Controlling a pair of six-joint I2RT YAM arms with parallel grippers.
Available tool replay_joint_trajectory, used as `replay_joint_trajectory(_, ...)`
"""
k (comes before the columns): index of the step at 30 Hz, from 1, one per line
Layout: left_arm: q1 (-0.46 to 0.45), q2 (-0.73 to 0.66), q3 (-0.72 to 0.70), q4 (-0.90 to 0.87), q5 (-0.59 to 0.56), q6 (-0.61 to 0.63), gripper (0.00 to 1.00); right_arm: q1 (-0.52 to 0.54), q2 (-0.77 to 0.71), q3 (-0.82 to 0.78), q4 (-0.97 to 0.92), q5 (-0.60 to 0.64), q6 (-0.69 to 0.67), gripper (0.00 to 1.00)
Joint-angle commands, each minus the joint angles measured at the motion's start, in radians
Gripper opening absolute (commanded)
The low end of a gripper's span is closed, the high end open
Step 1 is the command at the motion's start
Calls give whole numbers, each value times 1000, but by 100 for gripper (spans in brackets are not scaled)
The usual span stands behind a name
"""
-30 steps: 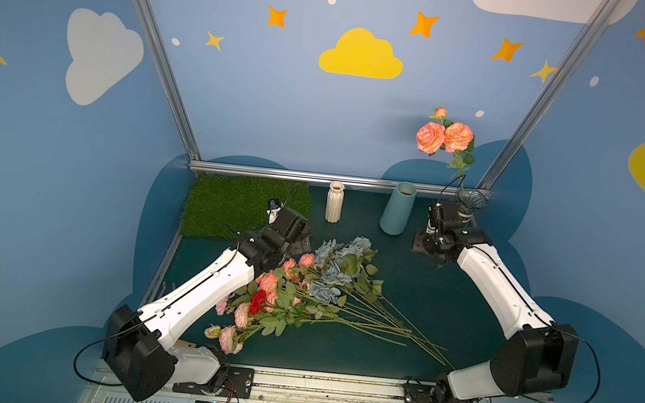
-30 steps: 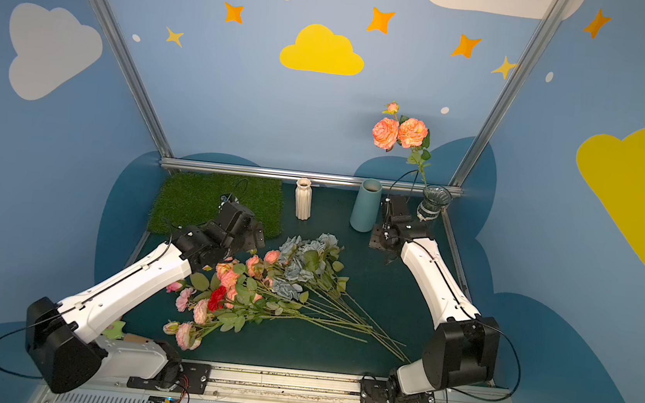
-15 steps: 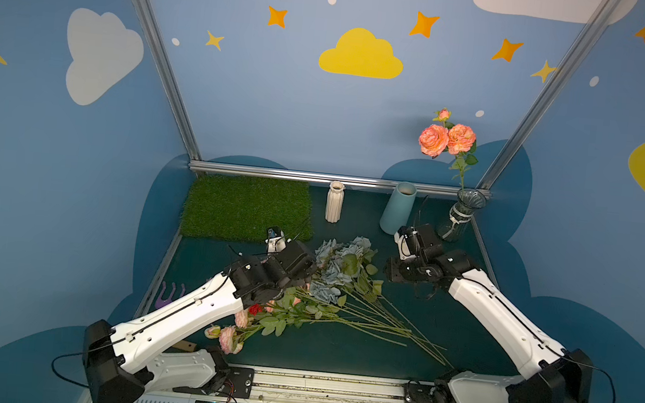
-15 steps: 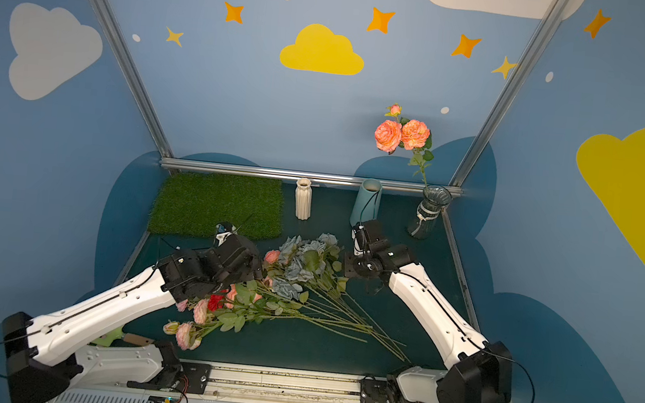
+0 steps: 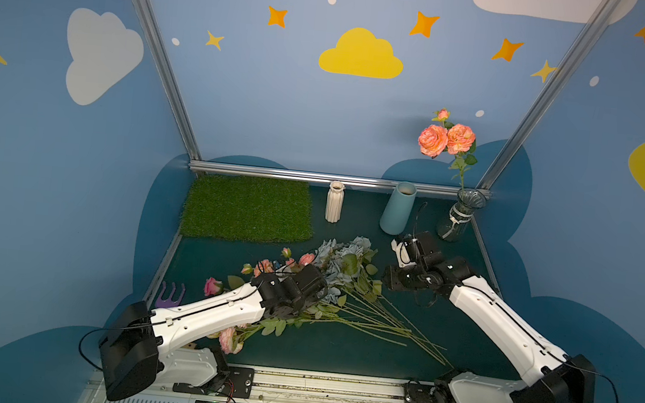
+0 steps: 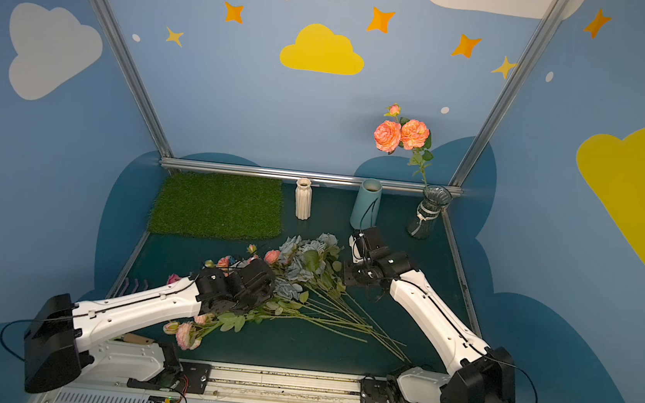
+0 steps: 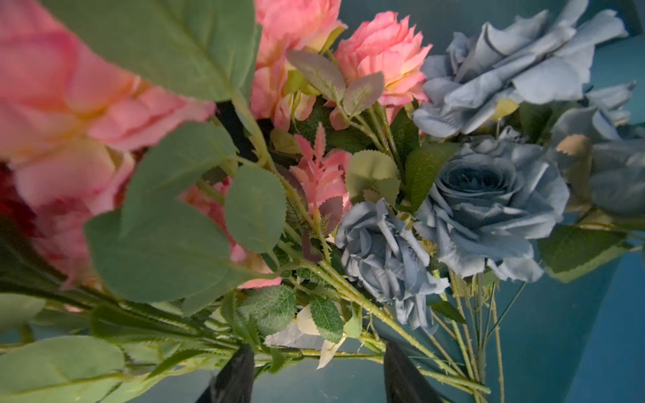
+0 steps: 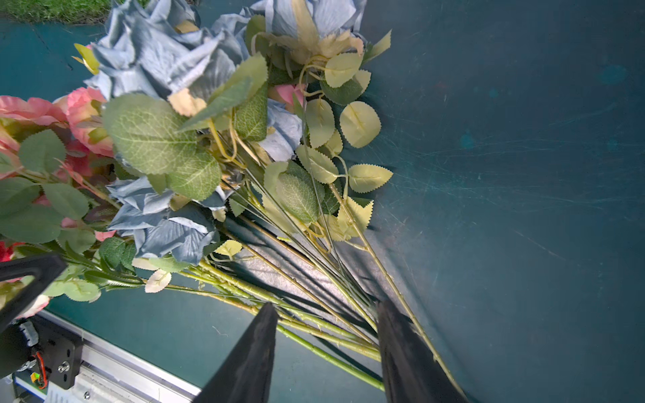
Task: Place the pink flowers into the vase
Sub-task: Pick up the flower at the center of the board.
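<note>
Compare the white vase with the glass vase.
The white vase is opaque and ribbed; the glass vase is clear, with a cord round its neck. The white vase shows no flower; the glass vase holds a pink flower. The white vase stands beside the grass mat; the glass vase in the corner. Both stand upright.

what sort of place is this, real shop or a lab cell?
Likely a staged robot lab cell: painted cloud-and-star walls, aluminium frame, left arm and right arm mounted on a front rail, fake grass mat.
</note>
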Motion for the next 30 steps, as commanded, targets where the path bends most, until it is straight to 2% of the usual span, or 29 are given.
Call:
replay_joint_trajectory(1,2,12,-8,78,21,-95,59,2,-28,-10,15,-23,-7,48)
replay_joint_trajectory(9,19,45,-77,205,31,-196,37,-9,-47,-23,29,-63,-9,48)
replay_joint_trajectory(19,40,96,-109,294,34,-244,38,-11,-87,-63,73,-89,18,48)
replay_joint_trajectory(30,63,121,-123,296,30,-266,32,-22,-104,-80,95,-103,13,48)
